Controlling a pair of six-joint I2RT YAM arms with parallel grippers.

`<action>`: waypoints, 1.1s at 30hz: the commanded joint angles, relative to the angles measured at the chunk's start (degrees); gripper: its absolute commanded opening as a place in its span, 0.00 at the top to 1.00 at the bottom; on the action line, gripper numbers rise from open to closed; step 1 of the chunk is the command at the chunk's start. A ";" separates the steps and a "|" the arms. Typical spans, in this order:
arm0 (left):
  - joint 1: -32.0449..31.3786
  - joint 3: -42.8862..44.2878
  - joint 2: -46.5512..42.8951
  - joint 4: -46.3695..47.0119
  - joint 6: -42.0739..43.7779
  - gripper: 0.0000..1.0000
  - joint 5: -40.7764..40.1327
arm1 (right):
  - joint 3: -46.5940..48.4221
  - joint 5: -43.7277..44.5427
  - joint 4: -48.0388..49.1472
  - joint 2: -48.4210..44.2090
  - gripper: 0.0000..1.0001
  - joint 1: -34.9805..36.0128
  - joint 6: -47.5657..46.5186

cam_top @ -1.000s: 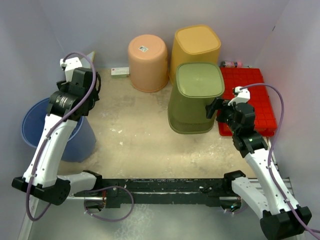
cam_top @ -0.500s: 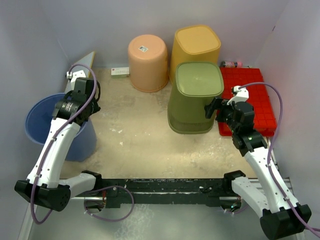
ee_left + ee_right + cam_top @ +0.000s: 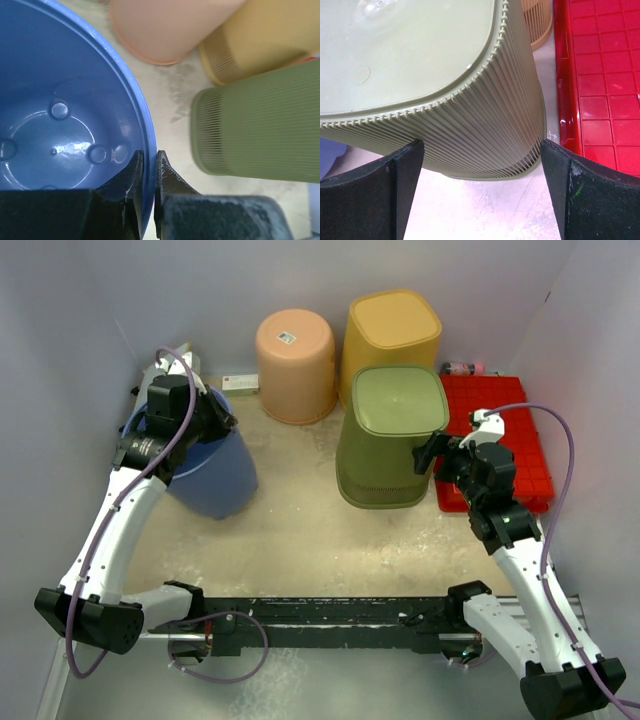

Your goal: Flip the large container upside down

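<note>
The large container is a blue bucket [image 3: 215, 480]; it leans tilted at the left of the table, its mouth facing up and towards the left wall. My left gripper [image 3: 216, 421] is shut on its rim. In the left wrist view one finger sits inside the blue bucket [image 3: 60, 75] and the other outside, with the left gripper [image 3: 148, 161] pinching the rim wall. My right gripper [image 3: 428, 454] stands open beside the upside-down green bin [image 3: 390, 430]. Seen from the right wrist, the right gripper [image 3: 481, 145] has its wide fingers flanking a corner of the green bin [image 3: 420, 65] without touching it.
An upside-down pink bucket [image 3: 296, 360] and a yellow bin [image 3: 393, 330] stand at the back. A red crate [image 3: 505, 425] lies at the right, behind my right arm. A small white box [image 3: 240, 385] lies by the back wall. Walls close in on both sides.
My left gripper shut on the blue bucket's rim and swung towards the back and right, dragging the bucket off its upright stand at the far left into a tilt. The right arm barely moved.
</note>
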 commanded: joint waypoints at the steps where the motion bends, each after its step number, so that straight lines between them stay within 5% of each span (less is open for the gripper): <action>1: -0.11 -0.62 -0.85 16.77 -9.40 1.00 15.49 | 2.77 1.64 2.68 -0.32 0.00 -0.16 0.27; 7: -0.09 -2.51 -2.95 23.01 -12.15 1.00 19.04 | 2.51 1.70 2.78 -0.08 0.00 -0.20 0.48; 18: 0.07 -11.73 -6.87 10.59 -5.41 0.99 6.06 | 2.45 1.84 2.47 -0.17 0.00 -0.18 0.32; 25: 0.07 -14.68 -5.16 2.74 0.51 0.75 -2.05 | 3.84 -2.12 4.48 -0.90 0.01 -0.18 -3.00; 33: 0.09 -12.32 -4.46 -1.63 4.41 0.56 -7.01 | 10.74 -23.00 7.91 -0.27 0.01 -0.12 -6.51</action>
